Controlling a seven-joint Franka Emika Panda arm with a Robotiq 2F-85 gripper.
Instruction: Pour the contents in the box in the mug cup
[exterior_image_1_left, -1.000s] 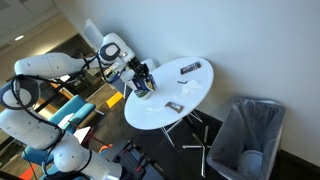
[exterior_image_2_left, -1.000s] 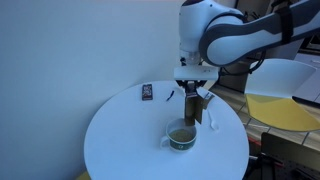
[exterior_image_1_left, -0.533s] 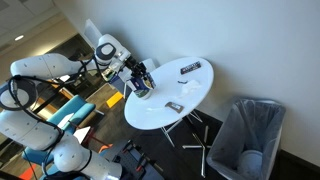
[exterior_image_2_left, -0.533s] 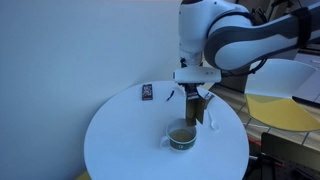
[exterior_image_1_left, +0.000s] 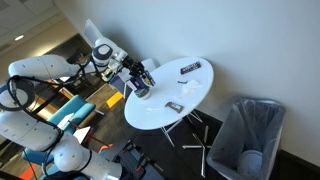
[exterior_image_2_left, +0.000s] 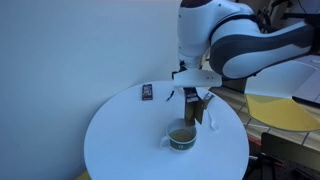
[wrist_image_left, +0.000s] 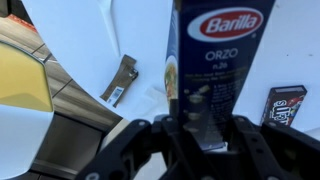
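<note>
Nearest is the mug, alone on the near part of the white desk. Just behind it, the gripper is clenched on the box and holds it upright and low over the desk. The base is clear of the top. In the wrist view the fingers grip the upper part of the box, and its top is out of sight, so it is unclear whether it is open.

The main risk, as I judge it, is spillage. The mug is small and the box sits beside it rather than over it, so a tilt begun from here would drop the contents on the desk. Tipping fast could also send them past the rim. A low swing might knock the mug or push it along. The grip is high on a tall, smooth carton, so the box could slip or twist as it turns.

Counted: one mug, one box, one gripper. Farther back there is one flat dark oblong — well clear of the pour — and in an exterior view one small grey piece.
</note>
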